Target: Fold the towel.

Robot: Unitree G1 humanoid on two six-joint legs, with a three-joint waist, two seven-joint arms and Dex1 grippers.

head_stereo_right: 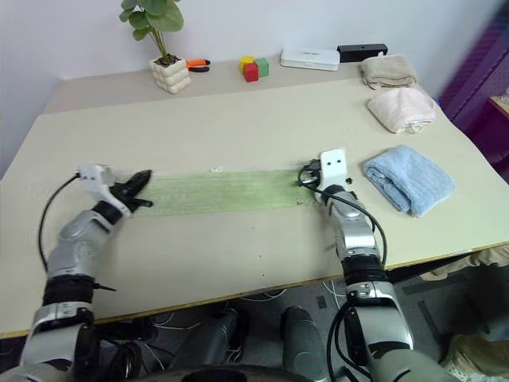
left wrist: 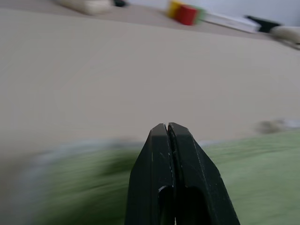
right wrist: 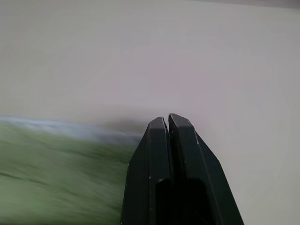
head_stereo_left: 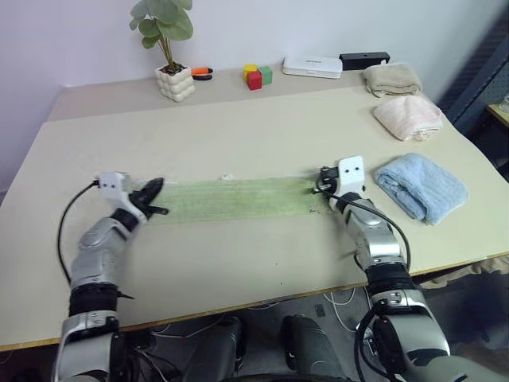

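Observation:
The light green towel (head_stereo_left: pixel 238 199) lies flat on the table as a long narrow strip running left to right. My left gripper (head_stereo_left: pixel 155 192) rests over the strip's left end, pointing level across the table. Its black fingers (left wrist: pixel 154 159) are pressed together with nothing visible between them, and green cloth lies beneath them. My right gripper (head_stereo_left: pixel 324 181) sits at the strip's right end, just past the pale stitched edge. It is shut too (right wrist: pixel 168 118), with the towel (right wrist: pixel 56 173) below and beside its fingers and bare table ahead.
A folded light blue towel (head_stereo_left: pixel 421 187) lies just right of my right gripper. Behind it lie a pinkish cream towel (head_stereo_left: pixel 407 117) and a beige one (head_stereo_left: pixel 391 78). Along the back edge stand a potted plant (head_stereo_left: pixel 175 79), coloured blocks (head_stereo_left: pixel 257 76) and a white box (head_stereo_left: pixel 312 66).

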